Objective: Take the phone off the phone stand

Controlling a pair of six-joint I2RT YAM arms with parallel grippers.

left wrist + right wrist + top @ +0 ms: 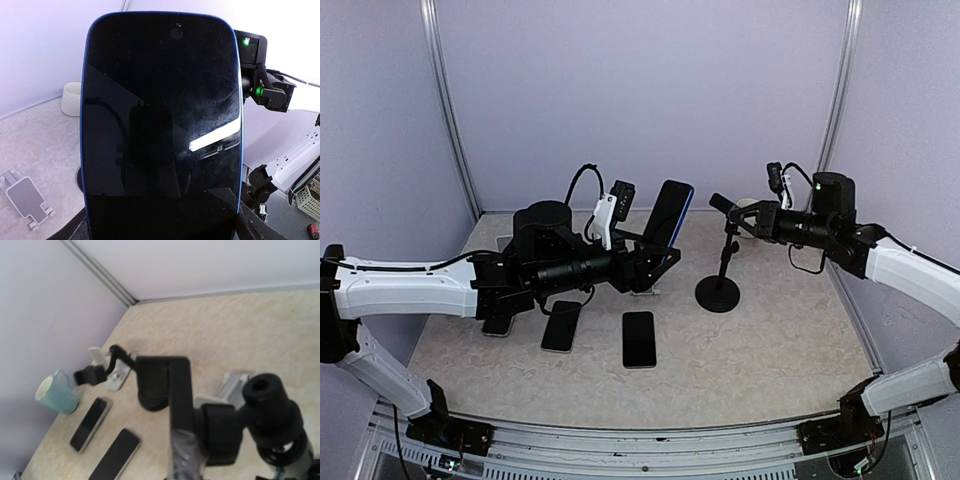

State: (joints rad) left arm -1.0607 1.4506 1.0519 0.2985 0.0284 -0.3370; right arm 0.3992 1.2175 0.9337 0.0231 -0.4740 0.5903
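Note:
The phone (671,213) has a blue rim and a black screen. It stands tilted above the table, and in the left wrist view the phone (160,130) fills the frame. My left gripper (658,250) is shut on its lower long edges, and the left gripper (165,227) shows only dark fingers (256,227) at the bottom corners. The black phone stand (720,290) has a round base and a thin pole, just right of the phone with a gap between them. My right gripper (724,206) is shut on the stand's head. In the right wrist view the stand (156,385) sits below the right gripper (187,455).
Three dark phones (639,338) (561,325) lie flat on the table in front of the left arm. A grey holder (26,197) and a white cup (72,99) sit on the table. A teal mug (55,392) and another grey holder (111,371) stand near the wall.

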